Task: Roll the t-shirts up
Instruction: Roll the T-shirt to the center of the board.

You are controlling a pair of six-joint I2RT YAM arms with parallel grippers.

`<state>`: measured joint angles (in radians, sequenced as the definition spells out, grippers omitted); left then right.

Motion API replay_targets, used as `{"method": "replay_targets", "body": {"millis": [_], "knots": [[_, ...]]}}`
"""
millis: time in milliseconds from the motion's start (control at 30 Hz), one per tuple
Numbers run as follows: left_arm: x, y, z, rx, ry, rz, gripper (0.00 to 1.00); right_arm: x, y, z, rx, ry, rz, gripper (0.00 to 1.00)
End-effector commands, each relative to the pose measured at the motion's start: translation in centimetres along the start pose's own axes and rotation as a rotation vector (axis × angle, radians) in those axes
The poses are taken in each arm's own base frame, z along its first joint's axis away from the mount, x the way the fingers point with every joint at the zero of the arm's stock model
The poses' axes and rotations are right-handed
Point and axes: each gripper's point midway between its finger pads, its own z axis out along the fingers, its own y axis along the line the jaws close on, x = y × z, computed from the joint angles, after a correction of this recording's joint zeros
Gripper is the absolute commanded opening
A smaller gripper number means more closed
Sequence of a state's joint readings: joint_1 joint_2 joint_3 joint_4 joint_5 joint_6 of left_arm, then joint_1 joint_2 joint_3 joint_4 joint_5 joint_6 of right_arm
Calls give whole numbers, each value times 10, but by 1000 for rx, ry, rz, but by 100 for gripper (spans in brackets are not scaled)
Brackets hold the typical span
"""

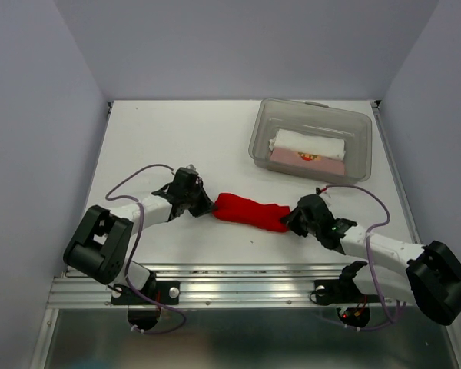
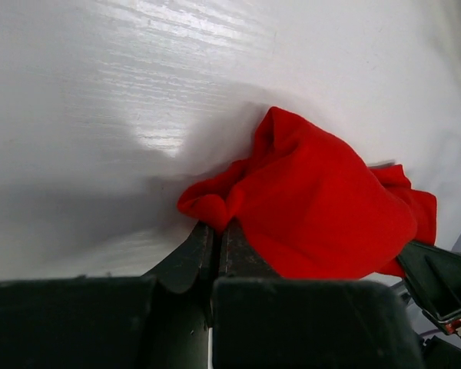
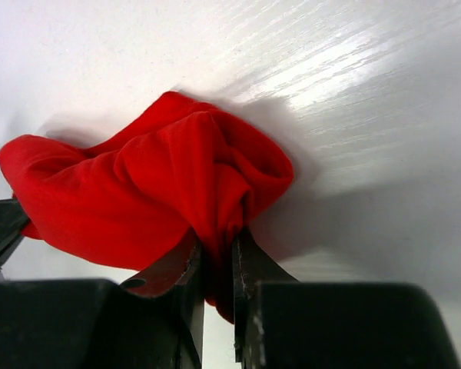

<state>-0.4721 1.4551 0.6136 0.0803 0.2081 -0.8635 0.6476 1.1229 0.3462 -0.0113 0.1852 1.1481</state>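
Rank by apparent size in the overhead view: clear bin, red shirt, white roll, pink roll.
1. clear bin, largest.
2. red shirt.
3. white roll and pink roll: similar length, edges hard to separate, so unranked.

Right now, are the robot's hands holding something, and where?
The red t-shirt roll: left gripper pinches its left end, right gripper pinches its right end.

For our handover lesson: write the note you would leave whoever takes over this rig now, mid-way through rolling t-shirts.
Left gripper: shut on the left end of the red t-shirt.
Right gripper: shut on its right end.
The shirt lies rolled on the table between the arms.
Done: white roll and pink roll lie in the clear bin.
Left: probably moving the red one to the bin.
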Motion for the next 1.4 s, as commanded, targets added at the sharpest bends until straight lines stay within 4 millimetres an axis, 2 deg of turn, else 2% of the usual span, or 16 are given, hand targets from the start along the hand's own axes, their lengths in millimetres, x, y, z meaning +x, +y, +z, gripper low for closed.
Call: {"method": "replay_targets", "body": {"millis": [0,133,267,500,600,667,700,800,900,1100,1200,1367], "knots": [[-21,-14,-16,5,-69,89,0,-17,-38,-13,196,-57,-115,1],[-34,-37,-23,58,-94,126,0,-34,-11,-20,149,-94,-146,1],[-32,-45,-22,71,-84,136,0,-33,-9,-17,165,-78,-164,1],[-1,-6,-7,-53,-7,136,0,-19,-31,-11,216,-34,-169,1],[9,-1,-3,-44,21,148,0,-13,-42,-9,240,-17,-180,1],[11,0,-4,-40,27,149,20,-11,-46,-9,245,-10,-188,1],[11,-1,-5,-34,23,150,46,-10,-46,-9,241,-8,-192,1],[4,-11,-8,0,-13,148,82,-9,-48,-9,237,-5,-203,1],[1,-14,-7,6,-17,150,88,-9,-48,-8,236,-1,-210,1],[3,-9,2,-8,-8,143,94,-7,-44,-5,232,12,-220,1],[4,-14,8,22,3,136,93,-6,-44,-4,229,18,-222,1],[8,-31,14,93,32,126,86,-4,-47,-4,230,27,-224,1]]}}
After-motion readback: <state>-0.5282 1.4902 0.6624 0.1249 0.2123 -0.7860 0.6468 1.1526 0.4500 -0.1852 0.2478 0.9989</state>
